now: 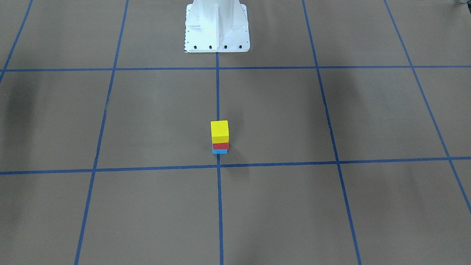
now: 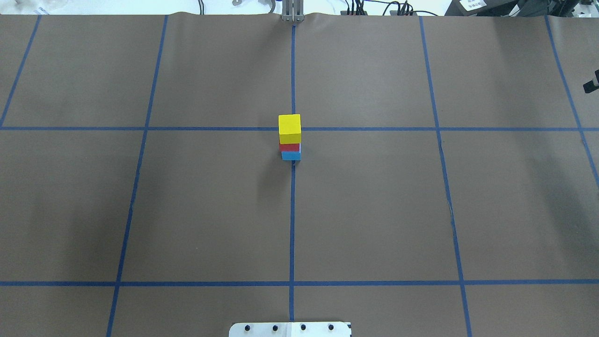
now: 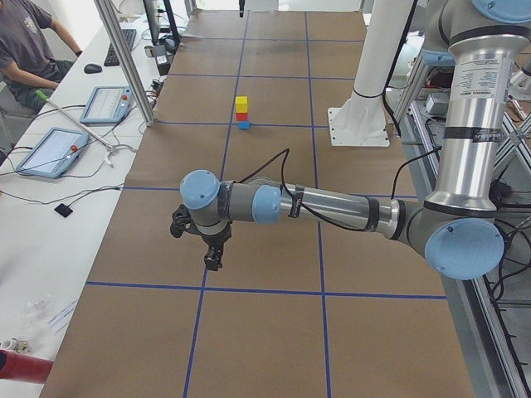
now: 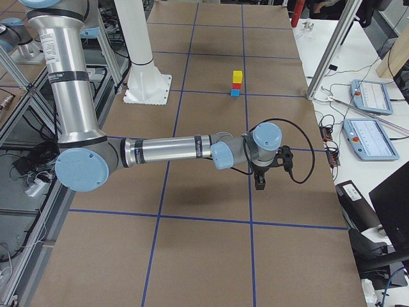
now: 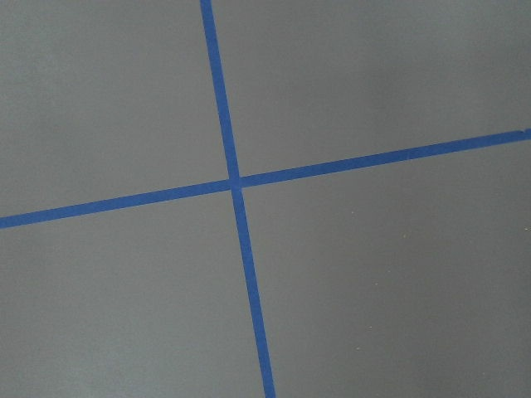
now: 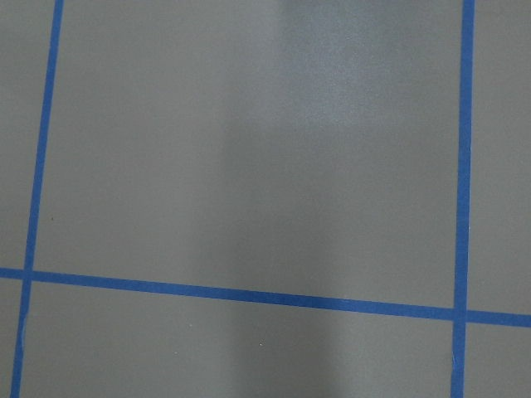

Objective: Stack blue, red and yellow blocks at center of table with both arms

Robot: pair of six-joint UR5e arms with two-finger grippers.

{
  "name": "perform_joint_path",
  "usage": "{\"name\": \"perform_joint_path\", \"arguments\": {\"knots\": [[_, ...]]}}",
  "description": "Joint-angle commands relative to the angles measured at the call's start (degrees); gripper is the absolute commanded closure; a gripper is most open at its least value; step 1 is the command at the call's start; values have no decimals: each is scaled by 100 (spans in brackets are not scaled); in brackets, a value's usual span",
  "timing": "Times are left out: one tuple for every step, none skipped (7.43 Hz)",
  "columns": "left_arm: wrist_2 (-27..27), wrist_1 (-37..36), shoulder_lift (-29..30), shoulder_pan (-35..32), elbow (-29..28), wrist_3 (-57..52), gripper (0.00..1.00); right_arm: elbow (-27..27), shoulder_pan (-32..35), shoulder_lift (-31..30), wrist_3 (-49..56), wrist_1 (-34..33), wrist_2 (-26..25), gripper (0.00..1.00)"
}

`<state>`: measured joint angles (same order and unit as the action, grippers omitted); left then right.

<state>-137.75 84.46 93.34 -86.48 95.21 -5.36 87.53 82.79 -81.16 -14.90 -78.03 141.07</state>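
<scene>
Three blocks in one column: yellow block [image 1: 219,129] on red block [image 1: 220,145] on blue block [image 1: 220,151]. It stands on the centre tape line [image 2: 292,210], just robot-side of the cross line, so the stack looks done to me.

Both arms are well away from it, out toward opposite ends of the surface [image 1: 147,121]. Left gripper [image 3: 207,249] and right gripper [image 4: 261,180] show properly only in the side views, so I can't tell whether either is apart or together. Neither seems to be carrying anything. Both wrist cams show only bare paper and tape.

Risks as I see them:
- An arm homing through the middle at block height clips the column. I'd route high or stay out.
- Edges don't look perfectly flush in the overhead view, with blue a touch off under red. That could just be perspective, but a surface bump or a fast arm stop might walk the yellow one off.
- Loose cable loop on either wrist could drag on a low pass.
</scene>
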Motion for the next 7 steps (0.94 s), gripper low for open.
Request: {"name": "perform_joint_path", "arguments": {"knots": [[2, 9, -9, -9, 32, 0, 0, 97, 1, -145, -4, 25, 8, 0], [2, 9, -1, -9, 33, 0, 0, 124, 1, -163, -4, 25, 8, 0], [2, 9, 0, -1, 33, 0, 0, 124, 1, -163, -4, 25, -1, 0], [-7, 9, 0, -9, 33, 0, 0, 124, 1, -163, -13, 25, -1, 0], [-7, 9, 0, -9, 33, 0, 0, 124, 1, -163, -13, 25, -1, 0], [-7, 9, 0, -9, 33, 0, 0, 185, 1, -163, -22, 25, 8, 0], [-7, 9, 0, -1, 33, 0, 0, 203, 1, -155, -22, 25, 17, 0]]}}
